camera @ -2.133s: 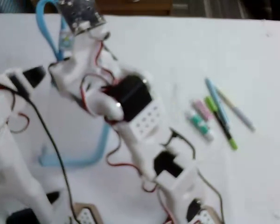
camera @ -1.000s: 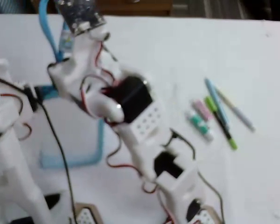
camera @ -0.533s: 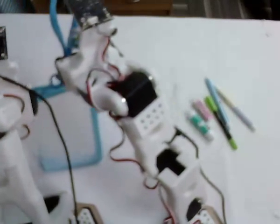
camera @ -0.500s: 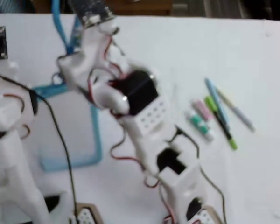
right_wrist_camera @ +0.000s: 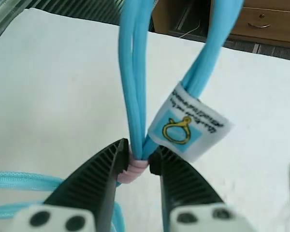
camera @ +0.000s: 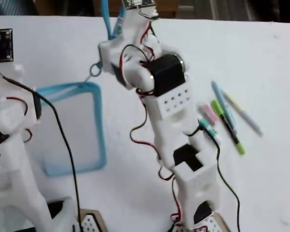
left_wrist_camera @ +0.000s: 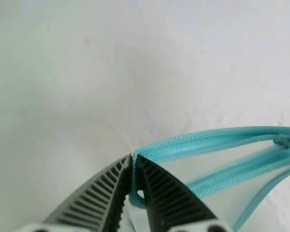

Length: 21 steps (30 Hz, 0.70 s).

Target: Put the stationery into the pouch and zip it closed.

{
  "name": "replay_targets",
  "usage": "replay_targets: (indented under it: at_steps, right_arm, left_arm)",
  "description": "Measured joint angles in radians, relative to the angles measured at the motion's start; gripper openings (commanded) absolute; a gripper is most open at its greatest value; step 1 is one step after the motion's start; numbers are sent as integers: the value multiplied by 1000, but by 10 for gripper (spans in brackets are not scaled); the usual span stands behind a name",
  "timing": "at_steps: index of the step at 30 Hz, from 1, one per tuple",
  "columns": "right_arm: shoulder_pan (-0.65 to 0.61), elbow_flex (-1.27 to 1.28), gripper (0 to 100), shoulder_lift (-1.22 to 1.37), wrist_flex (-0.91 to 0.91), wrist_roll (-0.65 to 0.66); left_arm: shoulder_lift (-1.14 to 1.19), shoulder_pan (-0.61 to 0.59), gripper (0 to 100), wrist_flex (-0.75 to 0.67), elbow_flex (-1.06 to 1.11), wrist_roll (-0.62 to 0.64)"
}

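While grippers hold on: pens (camera: 225,121) lie at 3 o'clock of pouch (camera: 72,130), axes 11-to-5.
Left gripper (left_wrist_camera: 133,157): pinches pouch corner.
Right gripper (right_wrist_camera: 139,147): pinches cord (right_wrist_camera: 133,72); nearer pens.

Flat blue-edged pouch (camera: 67,130), pens (camera: 223,117) well apart

White arm shells (camera: 181,121), black servos (camera: 166,75), red and black cables (camera: 64,145) (looping loosely), ribbed black fingers (left_wrist_camera: 99,195)

left gripper (left_wrist_camera: 132,159) pinched, right gripper (right_wrist_camera: 139,150) clamped
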Motion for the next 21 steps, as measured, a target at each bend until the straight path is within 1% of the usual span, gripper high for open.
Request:
replay_targets:
  at_steps: [8, 18, 21]
  right_arm:
    - [40, 0, 16, 0, 40, 48]
    - [44, 0, 16, 0, 43, 86]
    - [63, 35, 16, -3, 43, 110]
  left_arm:
    - [0, -2, 23, 0, 0, -43]
    - [0, -2, 23, 0, 0, -43]
    - [0, -5, 23, 0, 0, -43]
